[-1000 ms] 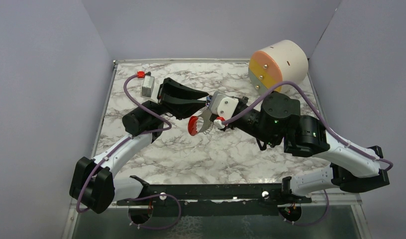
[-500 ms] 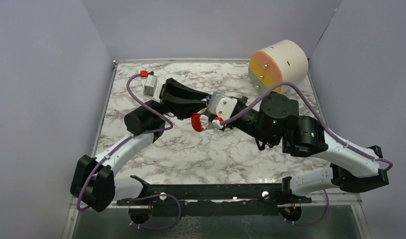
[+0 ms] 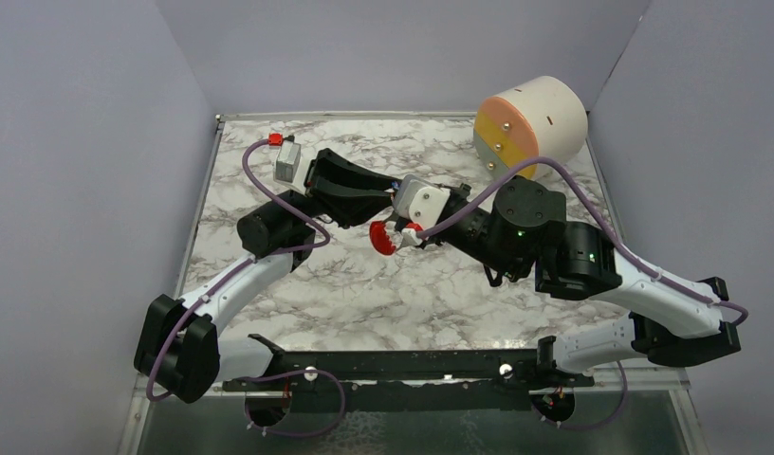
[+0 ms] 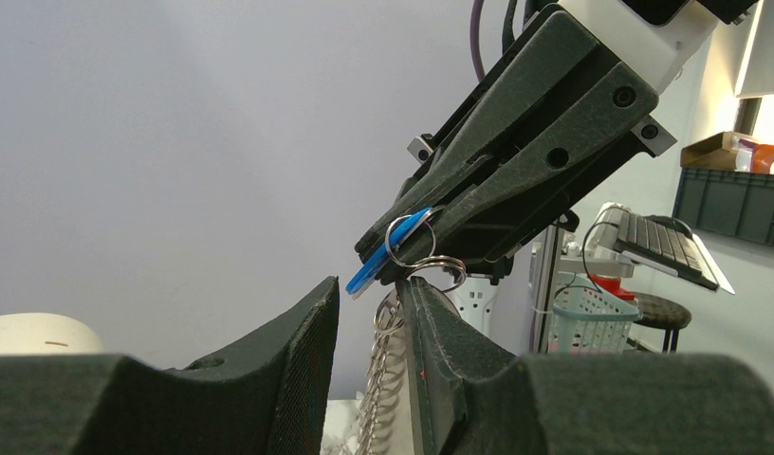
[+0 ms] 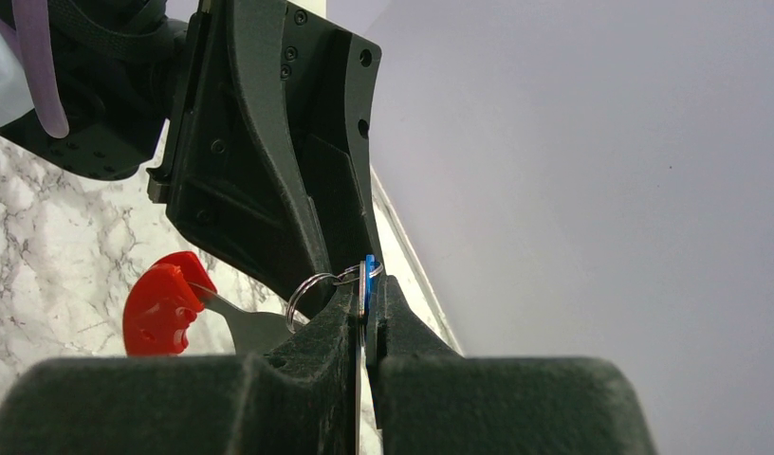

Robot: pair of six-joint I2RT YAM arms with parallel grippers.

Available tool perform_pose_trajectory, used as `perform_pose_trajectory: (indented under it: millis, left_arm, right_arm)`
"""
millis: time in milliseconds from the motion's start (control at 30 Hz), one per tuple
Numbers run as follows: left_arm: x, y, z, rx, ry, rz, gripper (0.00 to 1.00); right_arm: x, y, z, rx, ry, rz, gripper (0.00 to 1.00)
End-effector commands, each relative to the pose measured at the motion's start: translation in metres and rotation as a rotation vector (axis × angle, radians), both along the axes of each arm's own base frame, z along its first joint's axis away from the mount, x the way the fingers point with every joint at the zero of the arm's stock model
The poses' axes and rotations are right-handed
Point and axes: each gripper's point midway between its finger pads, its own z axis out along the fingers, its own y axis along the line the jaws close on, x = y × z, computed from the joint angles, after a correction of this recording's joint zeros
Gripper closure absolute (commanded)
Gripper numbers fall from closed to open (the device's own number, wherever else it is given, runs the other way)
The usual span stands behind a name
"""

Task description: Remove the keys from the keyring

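Note:
My right gripper (image 5: 367, 284) is shut on the small blue-headed key (image 5: 370, 273), held above the marble table (image 3: 364, 303) mid-table. Small silvery split rings (image 5: 304, 301) hang from the key. They link to a flat silvery key with a red head (image 5: 160, 308), which also shows in the top view (image 3: 382, 238). In the left wrist view the blue key (image 4: 388, 254) sticks out of the right gripper's tips. My left gripper (image 4: 372, 289) sits just under it, jaws a little apart. A silvery wire coil (image 4: 385, 379) hangs between them against the right finger. No thin red loop shows.
The round cream drawer unit (image 3: 532, 123) stands at the back right. A small grey box (image 3: 286, 161) with a red plug (image 3: 275, 139) on a purple cable is the camera on my left gripper. Grey walls close in the table on three sides.

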Motion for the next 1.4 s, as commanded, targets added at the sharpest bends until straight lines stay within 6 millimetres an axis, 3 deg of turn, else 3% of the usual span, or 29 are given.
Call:
perform_pose_trajectory:
  millis: [0, 467, 1367]
  left_arm:
    - [-0.033, 0.015, 0.017, -0.102, -0.189, -0.020, 0.66]
    - [-0.029, 0.012, 0.012, -0.082, -0.172, -0.024, 0.66]
    - [-0.035, 0.014, 0.019, -0.086, -0.149, -0.072, 0.66]
  right_arm:
    - [0.003, -0.003, 0.011, 0.054, -0.016, -0.030, 0.99]
    - [0.010, -0.021, 0.012, 0.057, -0.033, -0.099, 0.99]
    - [0.016, -0.027, 0.011, 0.027, -0.042, -0.148, 0.99]
